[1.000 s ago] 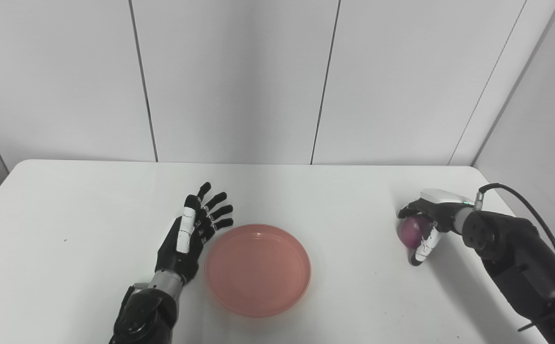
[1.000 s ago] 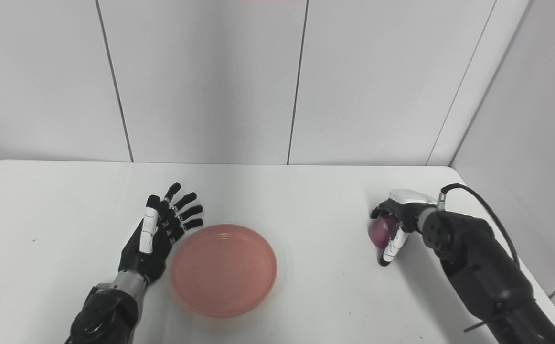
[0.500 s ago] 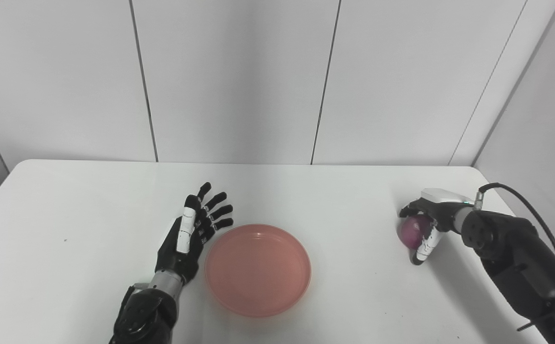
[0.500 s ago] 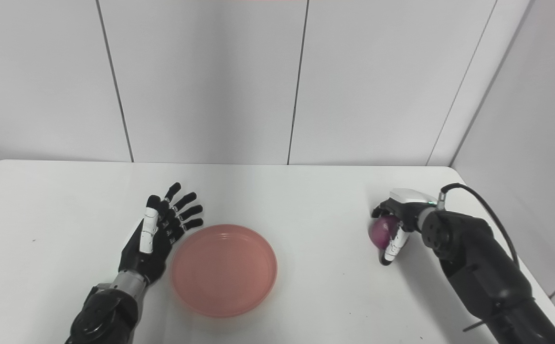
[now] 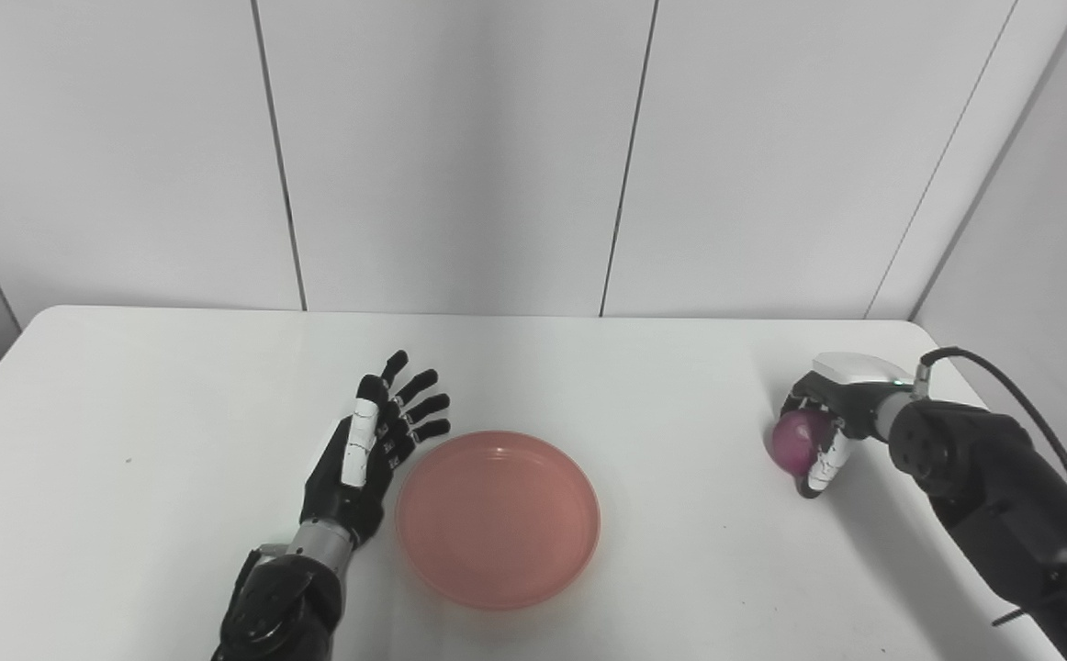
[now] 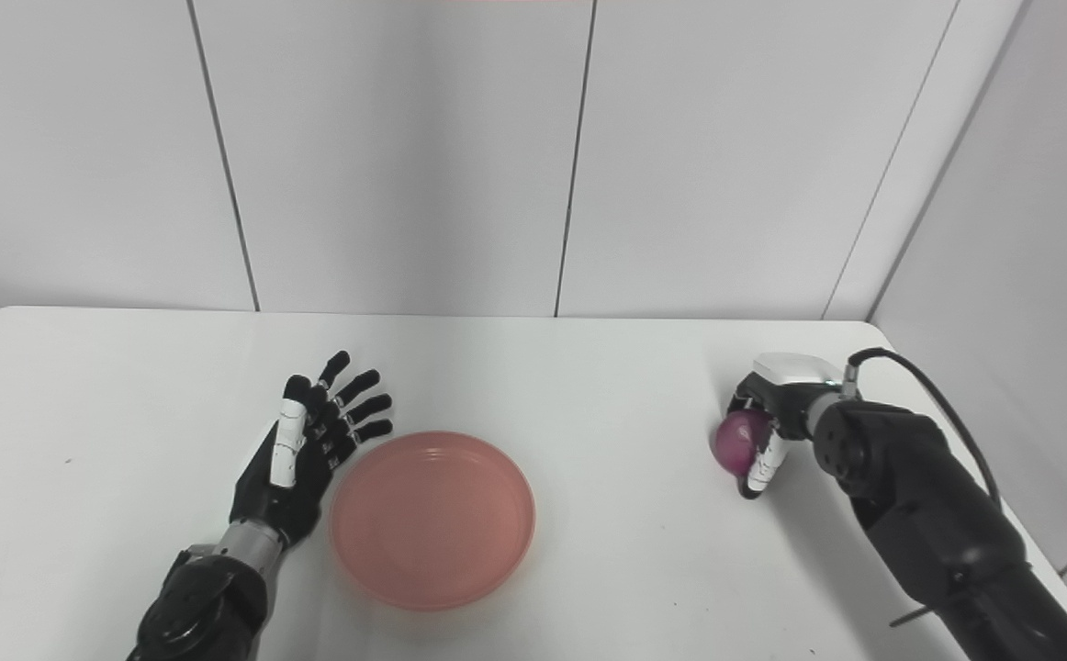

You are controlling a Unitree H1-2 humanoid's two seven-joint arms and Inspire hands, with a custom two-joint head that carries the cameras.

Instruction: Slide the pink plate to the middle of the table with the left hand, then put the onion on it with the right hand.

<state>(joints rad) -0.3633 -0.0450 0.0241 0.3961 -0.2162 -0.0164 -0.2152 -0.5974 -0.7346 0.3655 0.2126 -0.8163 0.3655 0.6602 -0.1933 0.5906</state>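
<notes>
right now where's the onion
The onion is at the table's right side, with the right hand closing around it, well right of the pink plate.

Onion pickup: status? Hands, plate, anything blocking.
Right hand closing on onion, far right. Left hand open beside pink plate. Plate mid-table, bare. Nothing between onion and plate.

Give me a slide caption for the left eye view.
Right hand closes around the red onion; open left hand beside the pink plate.
</notes>
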